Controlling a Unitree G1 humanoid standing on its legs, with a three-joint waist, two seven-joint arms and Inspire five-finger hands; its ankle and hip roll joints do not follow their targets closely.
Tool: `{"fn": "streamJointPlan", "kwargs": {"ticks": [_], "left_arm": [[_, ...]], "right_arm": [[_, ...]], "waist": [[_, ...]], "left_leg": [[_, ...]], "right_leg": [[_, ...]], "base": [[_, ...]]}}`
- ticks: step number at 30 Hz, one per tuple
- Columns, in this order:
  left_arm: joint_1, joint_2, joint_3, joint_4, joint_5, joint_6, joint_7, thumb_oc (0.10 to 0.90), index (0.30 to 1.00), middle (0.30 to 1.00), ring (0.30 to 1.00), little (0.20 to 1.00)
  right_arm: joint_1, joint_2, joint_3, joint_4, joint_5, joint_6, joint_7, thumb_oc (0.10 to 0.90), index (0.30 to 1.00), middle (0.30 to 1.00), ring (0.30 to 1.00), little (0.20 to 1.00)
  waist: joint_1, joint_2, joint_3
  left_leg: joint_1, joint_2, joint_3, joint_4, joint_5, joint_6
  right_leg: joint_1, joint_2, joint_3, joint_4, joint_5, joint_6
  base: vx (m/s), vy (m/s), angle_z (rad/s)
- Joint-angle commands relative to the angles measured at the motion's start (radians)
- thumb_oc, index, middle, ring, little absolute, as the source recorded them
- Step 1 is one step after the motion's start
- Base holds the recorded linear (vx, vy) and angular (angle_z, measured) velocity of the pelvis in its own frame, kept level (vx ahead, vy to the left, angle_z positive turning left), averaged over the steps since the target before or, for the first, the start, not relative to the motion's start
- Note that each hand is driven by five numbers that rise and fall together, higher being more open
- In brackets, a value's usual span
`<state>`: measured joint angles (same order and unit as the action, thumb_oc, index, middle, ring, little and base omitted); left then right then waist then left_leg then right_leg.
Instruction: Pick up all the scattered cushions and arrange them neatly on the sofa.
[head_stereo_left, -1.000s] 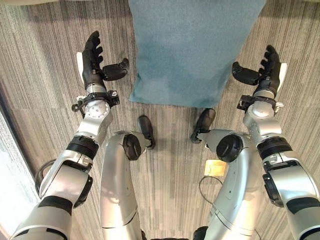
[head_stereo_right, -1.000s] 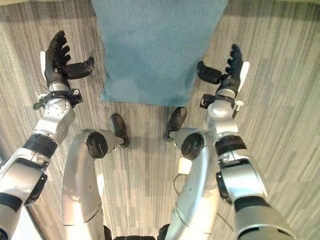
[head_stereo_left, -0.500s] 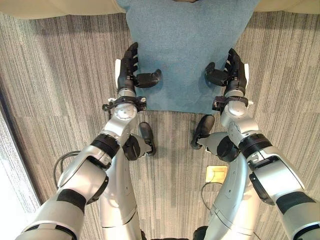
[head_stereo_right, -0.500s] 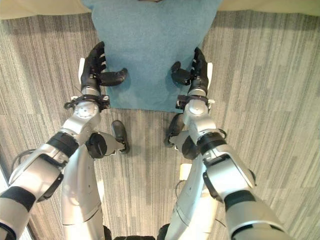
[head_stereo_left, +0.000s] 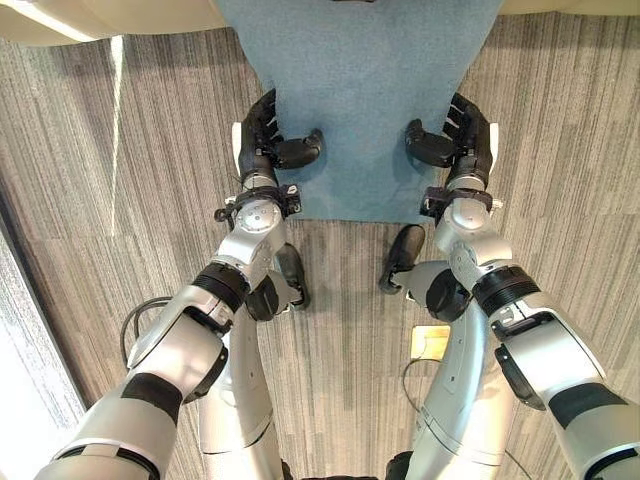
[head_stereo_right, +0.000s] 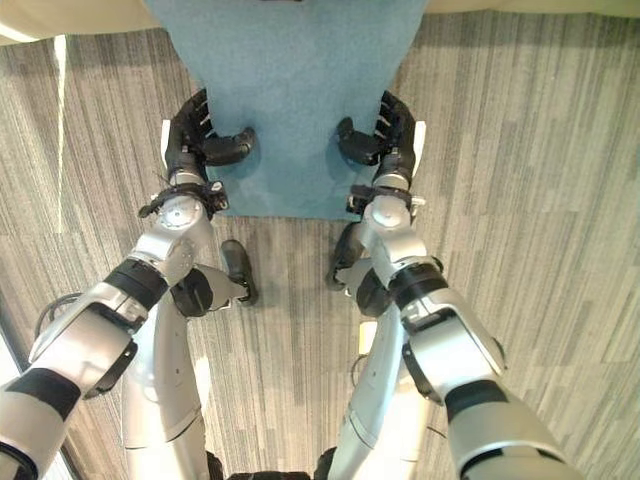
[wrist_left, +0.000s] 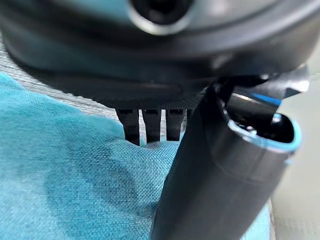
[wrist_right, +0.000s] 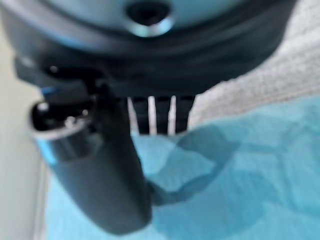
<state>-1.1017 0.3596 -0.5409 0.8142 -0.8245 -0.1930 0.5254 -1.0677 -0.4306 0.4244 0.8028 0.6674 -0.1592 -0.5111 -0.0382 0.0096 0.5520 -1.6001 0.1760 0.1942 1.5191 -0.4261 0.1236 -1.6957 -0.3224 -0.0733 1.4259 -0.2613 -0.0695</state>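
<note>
A teal cushion (head_stereo_left: 360, 90) lies on the striped grey carpet straight ahead, its far end running out of the top of the eye views. My left hand (head_stereo_left: 265, 140) is at its left edge and my right hand (head_stereo_left: 465, 140) is at its right edge, both just starting to close. Each thumb is over the top face and the fingers are at the side. In the left wrist view the thumb (wrist_left: 220, 190) is held over the teal cloth (wrist_left: 65, 165) and the fingers dip past its edge. The right wrist view shows the same, thumb (wrist_right: 100, 175) over the cloth (wrist_right: 240, 190).
A beige sofa base (head_stereo_left: 120, 12) runs along the top edge on both sides of the cushion. A pale bright strip (head_stereo_left: 20, 380) borders the carpet at the far left. Open carpet (head_stereo_left: 120, 150) lies to either side of the arms.
Both hands swung in from wide apart to the cushion's two side edges, then their fingers began to close. The whole view has also shifted a little.
</note>
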Motion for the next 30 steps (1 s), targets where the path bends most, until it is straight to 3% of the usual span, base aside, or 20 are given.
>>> {"fn": "streamJointPlan", "kwargs": {"ticks": [1,5,9,11,13,15,19,20,21,22,24,27,29,30], "left_arm": [[-0.081,-0.057,0.005,-0.18,0.006,-0.14,-0.032,0.4,0.3,0.3,0.3,0.3],[-0.109,-0.003,0.046,-0.256,0.032,-0.154,-0.023,0.4,0.3,0.3,0.3,0.3],[-0.111,-0.013,0.102,-0.392,0.073,-0.175,-0.008,0.4,0.3,0.3,0.3,0.3],[-0.044,-0.057,0.135,-0.483,0.117,-0.185,-0.003,0.4,0.3,0.3,0.3,0.3],[-0.012,-0.067,0.141,-0.508,0.14,-0.18,0.0,0.4,0.3,0.3,0.3,0.3],[0.082,-0.1,0.159,-0.591,0.194,-0.177,-0.017,0.4,0.3,0.3,0.3,0.3],[0.157,-0.117,0.165,-0.642,0.211,-0.176,-0.031,0.4,0.3,0.3,0.3,0.3],[0.265,-0.114,0.163,-0.698,0.247,-0.175,-0.058,0.4,0.3,0.3,0.3,0.3],[0.272,-0.115,0.162,-0.702,0.248,-0.174,-0.057,0.4,0.3,0.3,0.3,0.3],[0.33,-0.114,0.162,-0.741,0.265,-0.176,-0.078,0.4,0.3,0.3,0.3,0.3],[0.368,-0.109,0.152,-0.758,0.276,-0.176,-0.089,0.4,0.3,0.3,0.3,0.3],[0.481,-0.12,0.146,-0.809,0.269,-0.186,-0.121,0.4,0.3,0.3,0.3,0.3],[0.556,-0.128,0.131,-0.823,0.247,-0.191,-0.144,0.4,0.3,0.3,0.3,0.3],[0.612,-0.126,0.121,-0.827,0.24,-0.195,-0.16,0.4,0.3,0.3,0.3,0.3]], "right_arm": [[-0.09,0.07,0.062,-0.185,-0.083,-0.114,0.034,0.4,0.3,0.3,0.3,0.3],[-0.117,0.041,0.037,-0.228,-0.14,-0.12,0.021,0.4,0.3,0.3,0.3,0.3],[-0.133,0.027,-0.002,-0.322,-0.231,-0.119,-0.008,0.4,0.3,0.3,0.3,0.3],[-0.073,0.04,-0.035,-0.4,-0.307,-0.118,-0.017,0.4,0.3,0.3,0.3,0.3],[-0.036,0.046,-0.048,-0.427,-0.326,-0.119,-0.013,0.4,0.3,0.3,0.3,0.3],[0.07,0.064,-0.076,-0.499,-0.383,-0.128,-0.001,0.4,0.3,0.3,0.3,0.3],[0.142,0.076,-0.091,-0.552,-0.413,-0.128,0.011,0.4,0.3,0.3,0.3,0.3],[0.262,0.098,-0.111,-0.61,-0.415,-0.148,0.036,0.4,0.3,0.3,0.3,0.3],[0.269,0.099,-0.112,-0.614,-0.415,-0.147,0.037,0.4,0.3,0.3,0.3,0.3],[0.342,0.117,-0.117,-0.641,-0.409,-0.157,0.056,0.4,0.3,0.3,0.3,0.3],[0.385,0.118,-0.115,-0.66,-0.409,-0.159,0.07,0.4,0.3,0.3,0.3,0.3],[0.506,0.138,-0.115,-0.707,-0.413,-0.166,0.099,0.4,0.3,0.3,0.3,0.3],[0.584,0.149,-0.105,-0.741,-0.416,-0.163,0.117,0.4,0.3,0.3,0.3,0.3],[0.636,0.153,-0.111,-0.76,-0.426,-0.163,0.125,0.4,0.3,0.3,0.3,0.3]], "waist": [[0.001,0.016,-0.032],[-0.005,0.002,-0.032],[-0.008,0.004,-0.04],[-0.009,0.018,-0.116],[-0.01,0.021,-0.132],[-0.016,0.014,-0.156],[-0.017,0.013,-0.166],[-0.013,0.013,-0.194],[-0.013,0.014,-0.191],[-0.006,0.014,-0.213],[-0.006,0.014,-0.217],[0.006,0.007,-0.25],[0.012,0.004,-0.263],[0.017,-0.002,-0.281]], "left_leg": [[0.03,-0.096,-0.175,-0.158,0.023,-0.12],[0.03,-0.108,-0.165,-0.245,0.068,-0.128],[0.03,-0.129,-0.16,-0.386,0.144,-0.134],[0.033,-0.151,-0.177,-0.47,0.184,-0.136],[0.063,-0.158,-0.18,-0.512,0.2,-0.139],[0.176,-0.164,-0.193,-0.642,0.237,-0.148],[0.272,-0.167,-0.206,-0.744,0.27,-0.155],[0.393,-0.166,-0.221,-0.865,0.307,-0.165],[0.406,-0.166,-0.224,-0.875,0.311,-0.166],[0.487,-0.164,-0.236,-0.961,0.335,-0.177],[0.534,-0.159,-0.241,-0.999,0.346,-0.179],[0.69,-0.157,-0.247,-1.113,0.372,-0.191],[0.811,-0.155,-0.253,-1.181,0.386,-0.194],[0.91,-0.156,-0.254,-1.247,0.425,-0.192]], "right_leg": [[0.126,0.008,0.086,0.031,-0.123,0.109],[0.126,0.022,0.078,-0.051,-0.072,0.113],[0.133,0.034,0.049,-0.178,-0.024,0.118],[0.168,0.048,0.005,-0.286,0.0,0.12],[0.205,0.05,-0.012,-0.33,0.011,0.118],[0.321,0.063,-0.043,-0.451,0.04,0.125],[0.418,0.073,-0.077,-0.54,0.064,0.134],[0.532,0.074,-0.115,-0.649,0.092,0.149],[0.547,0.075,-0.119,-0.659,0.095,0.149],[0.617,0.078,-0.135,-0.722,0.105,0.155],[0.664,0.076,-0.145,-0.753,0.11,0.156],[0.814,0.076,-0.185,-0.861,0.124,0.161],[0.927,0.08,-0.212,-0.93,0.137,0.166],[1.038,0.081,-0.246,-1.01,0.179,0.164]], "base": [[-0.07,-0.021,-0.14],[-0.1,-0.027,-0.05],[-0.15,-0.03,0.03],[-0.15,-0.007,0.09],[-0.16,-0.018,0.04],[-0.18,-0.036,0.06],[-0.08,-0.017,0.03],[-0.07,-0.033,0.01],[-0.05,-0.064,0.08],[-0.02,-0.035,0.08],[0.01,-0.036,0.15],[0.04,-0.057,0.14],[0.09,-0.043,0.07],[0.1,-0.029,0.1]]}}
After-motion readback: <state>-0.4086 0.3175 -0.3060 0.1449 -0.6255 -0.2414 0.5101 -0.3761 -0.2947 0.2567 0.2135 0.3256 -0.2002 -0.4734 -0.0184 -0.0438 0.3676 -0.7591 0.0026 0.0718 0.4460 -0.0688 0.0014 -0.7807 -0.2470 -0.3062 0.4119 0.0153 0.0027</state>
